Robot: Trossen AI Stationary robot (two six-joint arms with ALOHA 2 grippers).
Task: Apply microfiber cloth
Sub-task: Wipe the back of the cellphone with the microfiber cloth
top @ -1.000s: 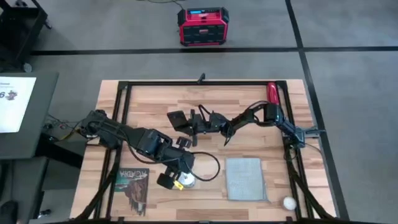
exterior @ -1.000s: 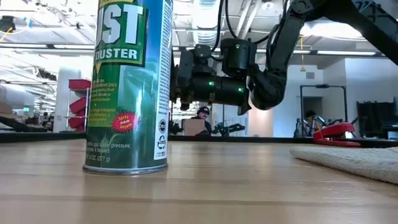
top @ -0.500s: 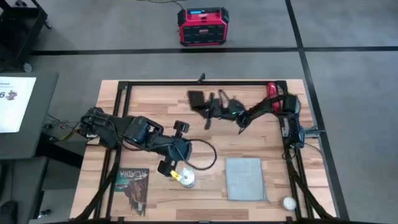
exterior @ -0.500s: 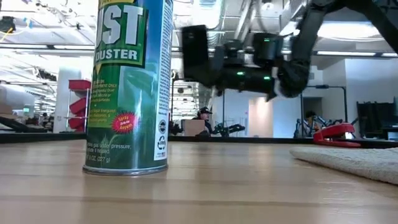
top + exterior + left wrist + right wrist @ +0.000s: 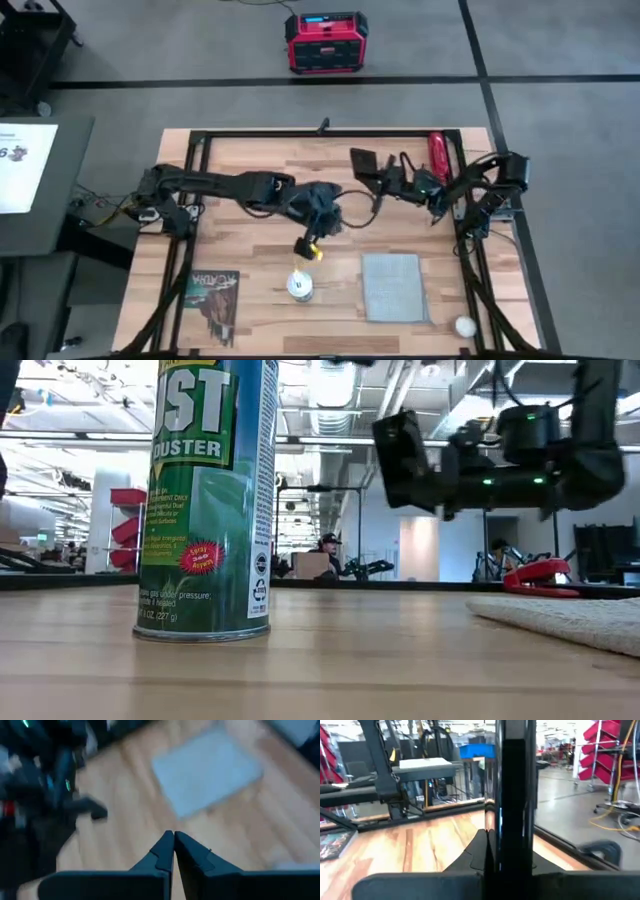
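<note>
Left hand (image 5: 322, 215) hangs over the middle of the worktop (image 5: 250, 170), its two fingers (image 5: 167, 851) pressed together with nothing between them — in its wrist view the cloth (image 5: 207, 770) lies flat on the wood just ahead of the tips. From above, the cloth (image 5: 392, 287) sits near the front edge, right of centre, pale blue-grey and spread square, apart from both hands. Right hand (image 5: 375, 172) is held up over the back right of the worktop, clamped on a black phone (image 5: 362, 161) — its wrist view shows the phone (image 5: 512, 795) standing edge-on between the fingers. A green duster can (image 5: 300, 286) stands upright left of the cloth; in the low view the can (image 5: 205, 500) fills the foreground. A booklet (image 5: 213, 295) lies at the front left, a small white ball (image 5: 464, 325) at the front right corner.
</note>
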